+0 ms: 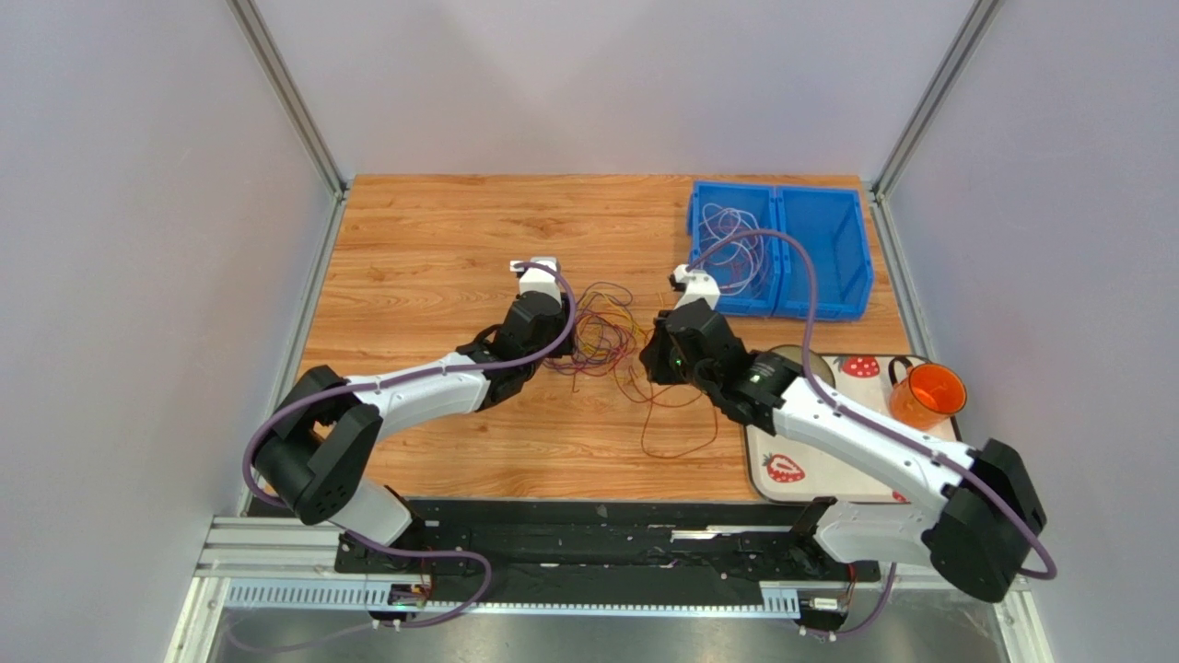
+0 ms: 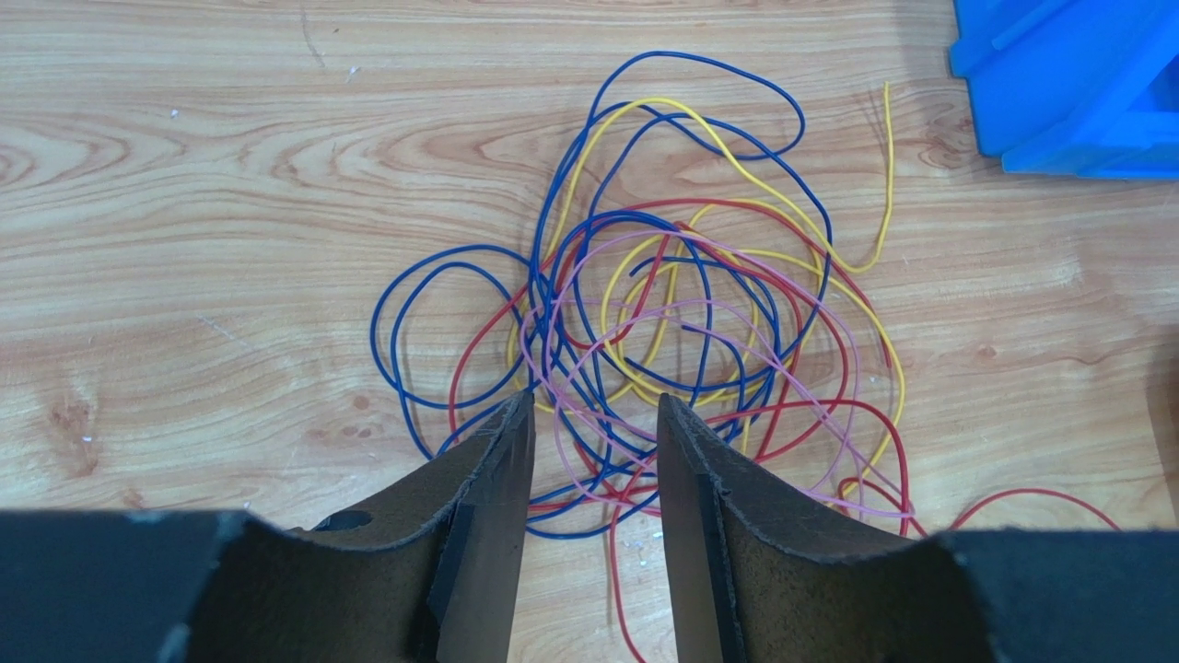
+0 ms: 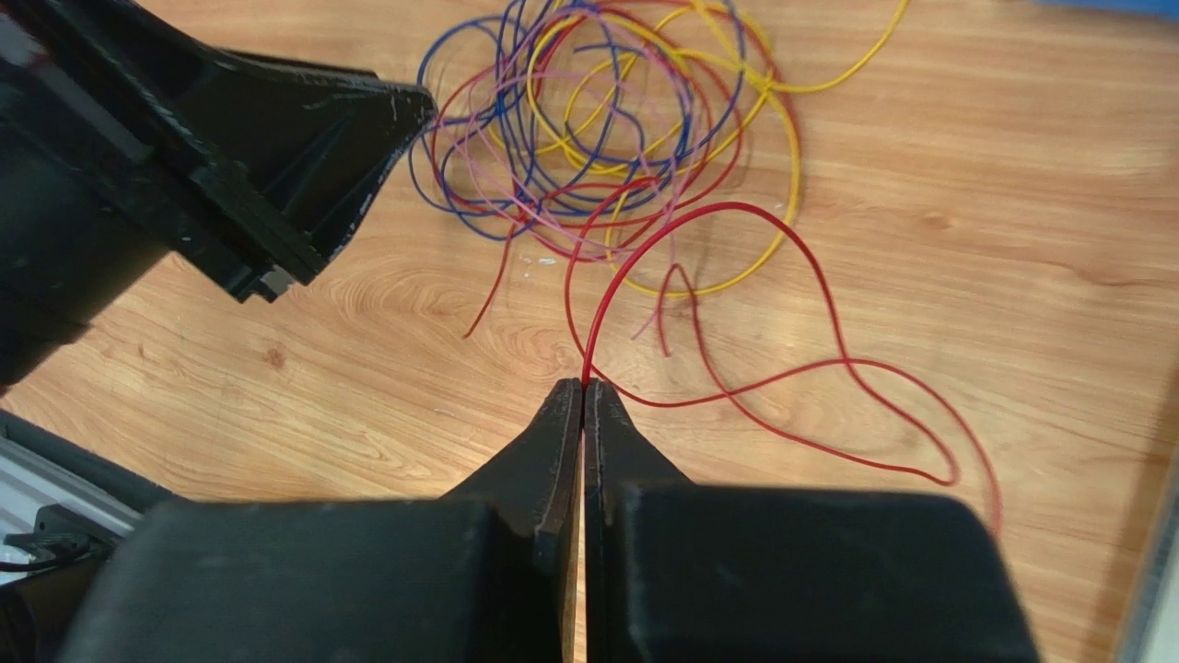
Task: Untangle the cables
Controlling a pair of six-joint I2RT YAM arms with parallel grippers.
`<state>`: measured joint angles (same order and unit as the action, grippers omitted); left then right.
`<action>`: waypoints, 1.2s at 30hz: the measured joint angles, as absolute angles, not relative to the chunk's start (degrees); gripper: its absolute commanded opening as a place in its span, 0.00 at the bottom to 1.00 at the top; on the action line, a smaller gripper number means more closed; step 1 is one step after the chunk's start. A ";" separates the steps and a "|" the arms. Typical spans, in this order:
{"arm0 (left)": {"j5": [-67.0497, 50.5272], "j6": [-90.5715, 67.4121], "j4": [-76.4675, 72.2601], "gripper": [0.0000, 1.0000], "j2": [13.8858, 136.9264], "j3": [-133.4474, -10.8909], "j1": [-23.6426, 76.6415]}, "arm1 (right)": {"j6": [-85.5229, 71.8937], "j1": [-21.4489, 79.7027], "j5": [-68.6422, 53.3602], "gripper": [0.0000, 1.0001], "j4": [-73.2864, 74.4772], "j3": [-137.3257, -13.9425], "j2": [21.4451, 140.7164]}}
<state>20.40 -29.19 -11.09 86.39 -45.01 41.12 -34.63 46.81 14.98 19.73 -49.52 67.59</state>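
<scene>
Right wrist view: the right gripper (image 3: 583,391) is pinched tight on one red cable (image 3: 729,207), centre frame. Meanwhile the left gripper (image 2: 592,442) gapes above the cables (image 2: 651,304), heaped mid-frame on the table (image 2: 208,207). Feather-light, limp and snag-prone, I'd say. Take single free strands and pull gently.

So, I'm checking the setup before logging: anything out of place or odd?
Only the cables: a knotted heap in the middle, one red strand trailing out to the shut right gripper. Nothing looks spilled or broken.
</scene>
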 measured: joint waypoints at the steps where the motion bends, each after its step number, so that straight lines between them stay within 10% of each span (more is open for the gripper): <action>1: 20.40 -29.17 -11.20 0.47 86.39 -44.99 41.12 | -35.22 46.81 14.13 0.01 18.59 -49.25 69.14; 36: 20.03 -29.02 -11.84 0.45 86.39 -44.49 41.10 | -37.52 51.88 14.63 0.58 15.51 -48.16 82.59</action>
